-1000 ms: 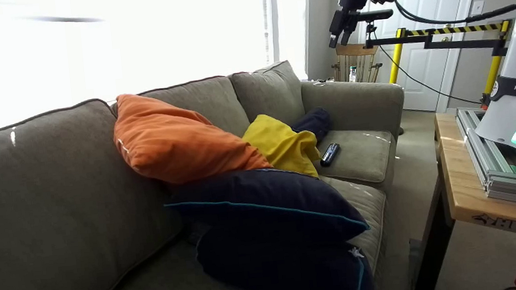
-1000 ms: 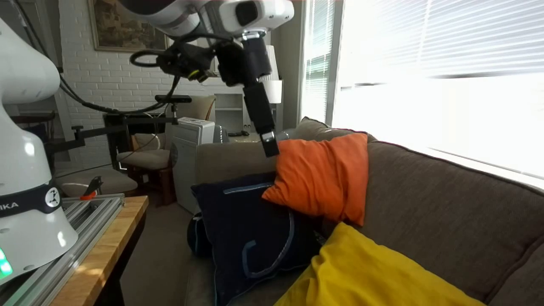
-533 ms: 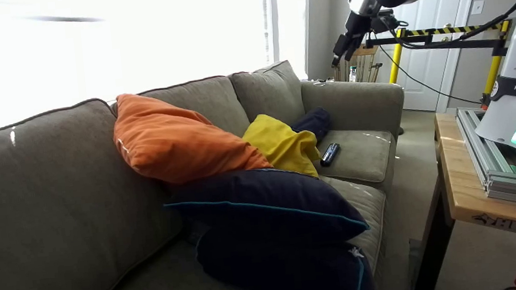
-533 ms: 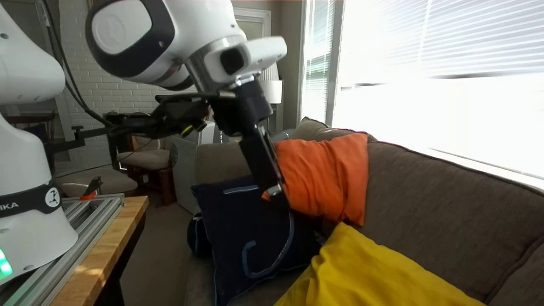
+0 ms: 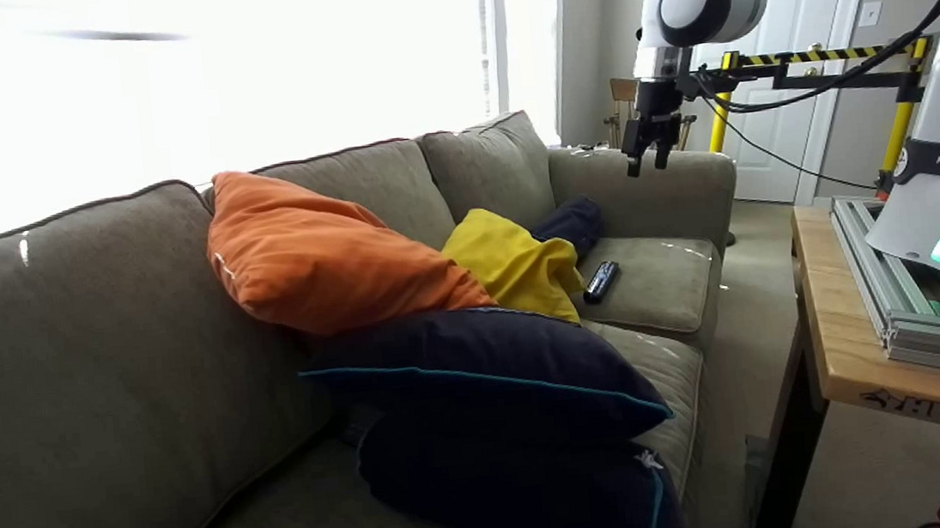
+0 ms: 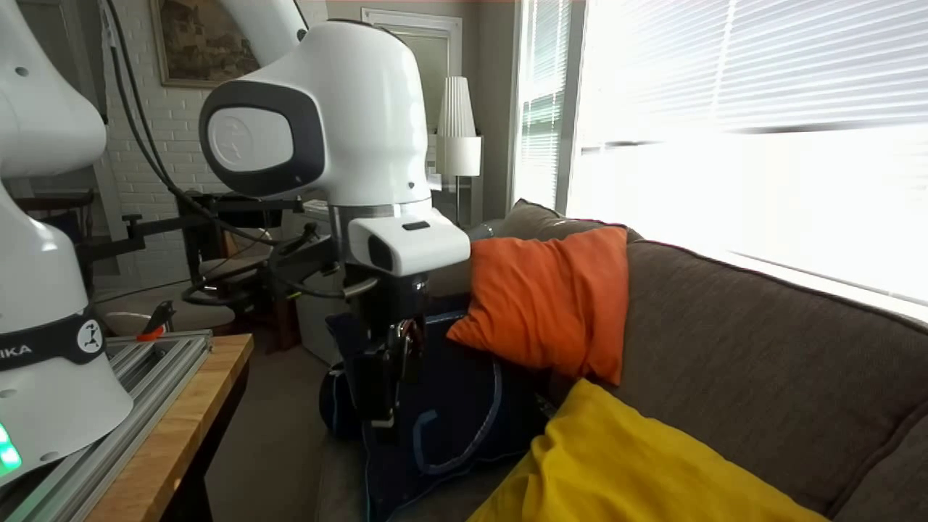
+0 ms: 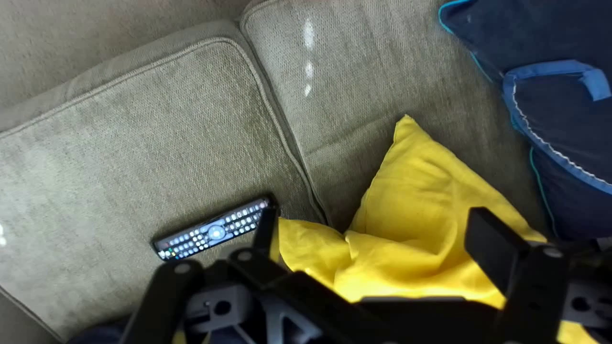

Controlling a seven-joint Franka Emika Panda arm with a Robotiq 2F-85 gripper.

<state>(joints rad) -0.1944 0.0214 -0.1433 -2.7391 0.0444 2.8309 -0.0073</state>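
Note:
My gripper point(image 7: 375, 229) points down above the sofa, its jaws wide apart with nothing held between them. Beneath it in the wrist view lies a crumpled yellow pillow point(image 7: 416, 191), seen through the gap. A black remote control point(image 7: 210, 232) rests on the seat cushion, its far end partly behind the left finger point(image 7: 267, 229). In an exterior view the gripper point(image 5: 647, 164) hangs in front of the sofa arm, higher than the remote point(image 5: 602, 282) and the yellow pillow point(image 5: 513, 260). The other exterior view shows it dark against a navy pillow point(image 6: 435, 391).
An orange pillow point(image 5: 331, 251) leans on the sofa back point(image 5: 83, 362). Navy pillows point(image 5: 488, 366) are stacked before it, and a small dark one point(image 5: 574, 221) sits by the sofa arm point(image 5: 644, 187). The robot's wooden table point(image 5: 838, 323) stands across a gap of floor.
The gripper has come down towards the sofa and swung from a slant to pointing straight down. Its jaws have stayed apart. Pillows and remote have not moved.

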